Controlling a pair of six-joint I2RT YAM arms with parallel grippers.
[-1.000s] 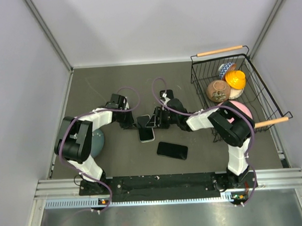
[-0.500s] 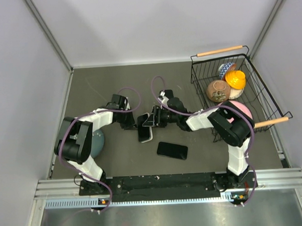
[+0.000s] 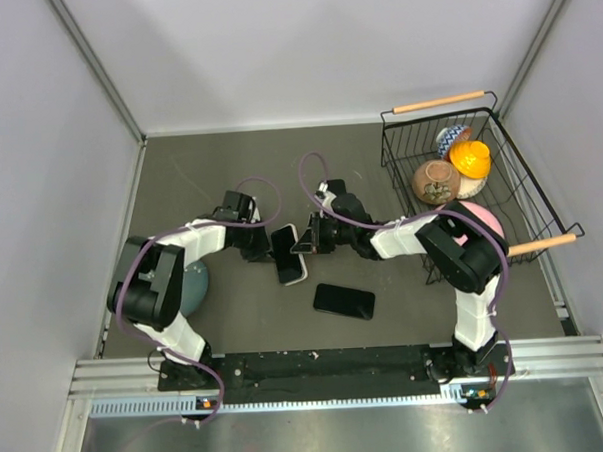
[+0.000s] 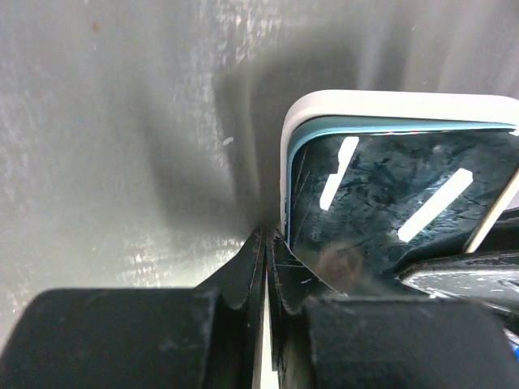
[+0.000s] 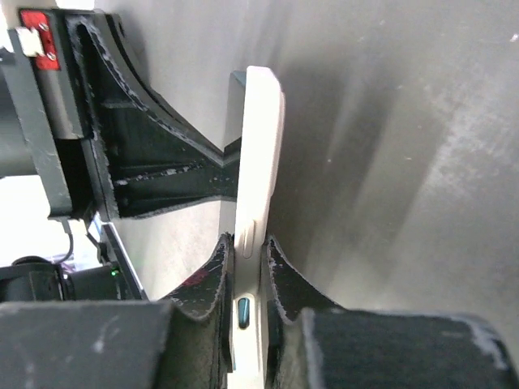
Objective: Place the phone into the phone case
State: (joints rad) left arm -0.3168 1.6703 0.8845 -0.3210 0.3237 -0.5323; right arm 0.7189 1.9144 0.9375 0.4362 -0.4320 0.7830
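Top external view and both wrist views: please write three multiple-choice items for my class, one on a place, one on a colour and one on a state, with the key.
1. The loose black phone lies:
A upright on its edge
B flat on the table, apart from the held phone case
C propped against the far wall

2. The phone case is:
A red
B green
C white

3. The right gripper is:
A closed on the phone case's edge
B wide open above it
C out of view

Key: B, the top view shows it lying flat by itself. C, the rim is white in both wrist views. A, the right wrist view shows the fingers pinching the edge.
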